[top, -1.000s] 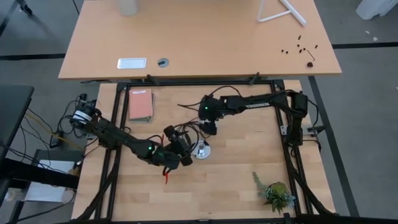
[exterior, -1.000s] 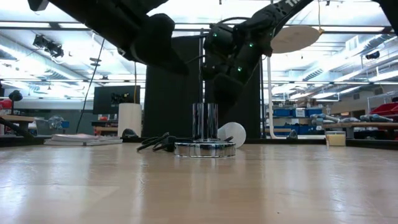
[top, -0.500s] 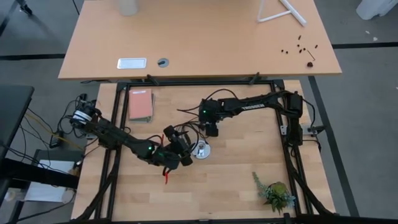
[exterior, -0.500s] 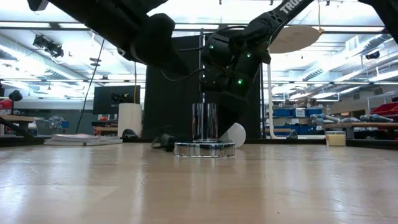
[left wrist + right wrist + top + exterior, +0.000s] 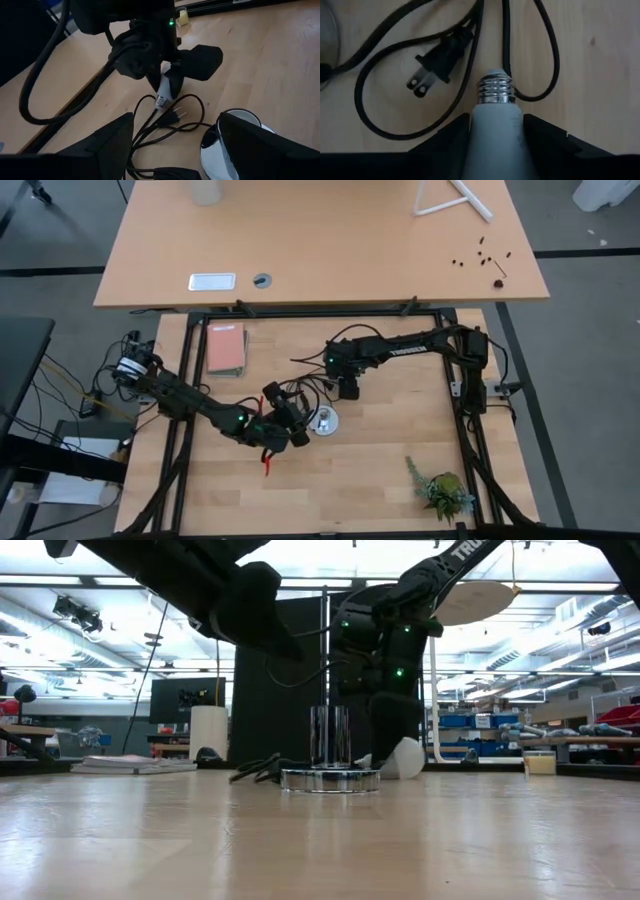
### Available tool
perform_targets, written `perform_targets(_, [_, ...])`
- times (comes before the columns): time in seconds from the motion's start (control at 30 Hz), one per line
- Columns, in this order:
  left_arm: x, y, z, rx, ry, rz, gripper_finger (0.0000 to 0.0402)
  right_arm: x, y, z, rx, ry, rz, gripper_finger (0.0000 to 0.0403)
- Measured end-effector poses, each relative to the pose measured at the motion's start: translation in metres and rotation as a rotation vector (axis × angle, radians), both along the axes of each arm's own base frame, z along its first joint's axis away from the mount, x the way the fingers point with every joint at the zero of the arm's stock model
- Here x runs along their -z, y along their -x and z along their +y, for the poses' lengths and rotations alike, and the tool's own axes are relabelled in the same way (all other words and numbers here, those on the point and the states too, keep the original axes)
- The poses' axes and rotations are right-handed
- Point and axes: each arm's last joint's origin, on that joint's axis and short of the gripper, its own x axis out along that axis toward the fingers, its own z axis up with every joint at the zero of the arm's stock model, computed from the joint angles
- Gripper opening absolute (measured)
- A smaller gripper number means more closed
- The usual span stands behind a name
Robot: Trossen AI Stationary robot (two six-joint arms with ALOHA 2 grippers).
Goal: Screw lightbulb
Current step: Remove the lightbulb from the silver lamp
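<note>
R hand [image 5: 495, 127] low over the desk [image 5: 400, 440], fingers [image 5: 447, 137] pressed on both sides of the bulb [image 5: 495, 125] — it's grasping it, screw end pointing out past the fingertips. Bulb sits right over the black cord [image 5: 540, 60], w/ the plug [image 5: 437, 62] just beside its threads. In the low view bulb looks to be near or on the wood, can't tell which. L hand [image 5: 175, 145] spread wide, holding nothing, hovering beside the socket base [image 5: 324, 420]. Book [image 5: 227, 348] far off to the left.
</note>
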Motion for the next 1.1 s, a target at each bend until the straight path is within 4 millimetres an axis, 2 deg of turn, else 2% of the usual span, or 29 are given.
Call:
perform_targets(0.3, [0.0, 0.0, 0.0, 0.002, 0.002, -0.001, 0.0298, -0.016, 0.0, 0.001, 0.004, 0.015, 0.072, 0.0163])
perform_targets(0.7, [0.0, -0.001, 0.0, 0.006, 0.008, -0.006, 0.0298, -0.014, 0.019, 0.007, 0.105, -0.059, 0.254, 0.0162])
perform_targets(0.93, [0.0, -0.001, 0.0, 0.007, 0.012, -0.007, 0.0298, -0.014, 0.033, 0.027, 0.273, -0.203, 0.399, 0.0162])
perform_targets(1.1, [0.0, -0.001, -0.001, 0.016, 0.019, -0.006, 0.0298, -0.004, 0.032, 0.053, 0.259, -0.22, 0.391, 0.0162])
